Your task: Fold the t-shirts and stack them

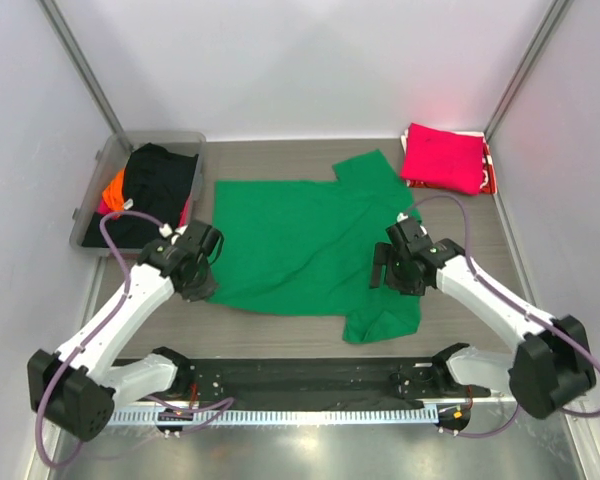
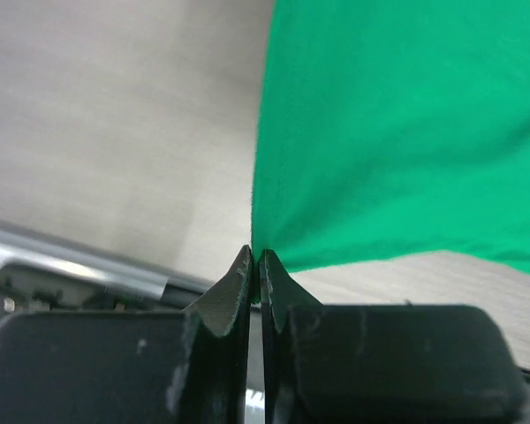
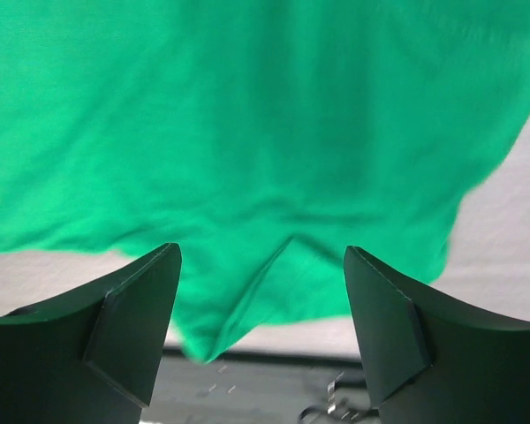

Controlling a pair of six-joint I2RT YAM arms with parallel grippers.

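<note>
One green t-shirt (image 1: 300, 245) lies spread on the desk (image 1: 270, 160); one magenta t-shirt (image 1: 442, 158) sits folded, far right. In the tub (image 1: 95, 195), black and orange shirts (image 1: 160, 180) are bunched and uncountable. The left tool (image 2: 254, 256) is clamped on the green corner; right tool (image 3: 261, 250) apart.

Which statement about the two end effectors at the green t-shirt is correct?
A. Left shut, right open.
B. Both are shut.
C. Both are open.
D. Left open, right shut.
A: the left end effector has its fingers pressed together on a corner of the green t-shirt, while the right end effector has its fingers wide apart over the cloth.
</note>
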